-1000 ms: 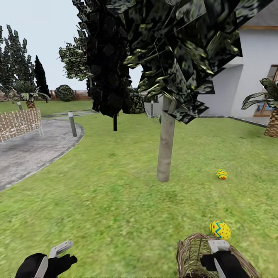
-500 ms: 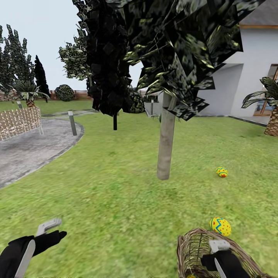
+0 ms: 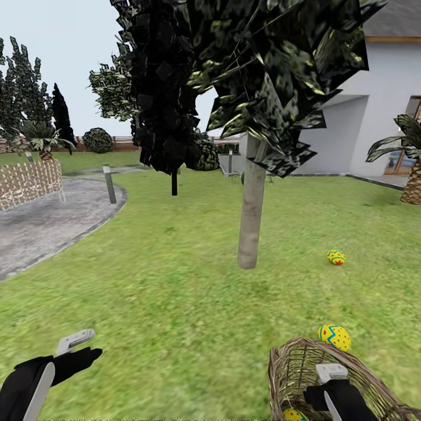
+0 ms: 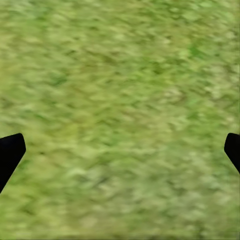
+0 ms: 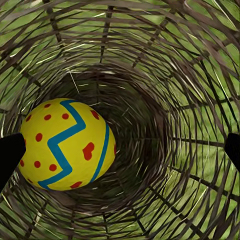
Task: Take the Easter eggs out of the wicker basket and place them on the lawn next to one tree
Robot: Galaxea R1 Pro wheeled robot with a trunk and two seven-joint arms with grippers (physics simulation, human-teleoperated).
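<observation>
Head view: high, facing forward-down toward tree (image 3: 252,204), wicker basket (image 3: 304,362) nearest. Right wrist view: close, looking down into wicker basket (image 5: 165,75), shared with head. Left wrist view: close above lawn (image 4: 120,100).

Easter egg (image 5: 66,145) inside wicker basket (image 5: 165,65)

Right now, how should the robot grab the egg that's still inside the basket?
Grip the egg across its round middle, coming straight down through the wicker basket's open top. The woven walls block every other side. The right end effector already hangs above it, open wide.
</observation>
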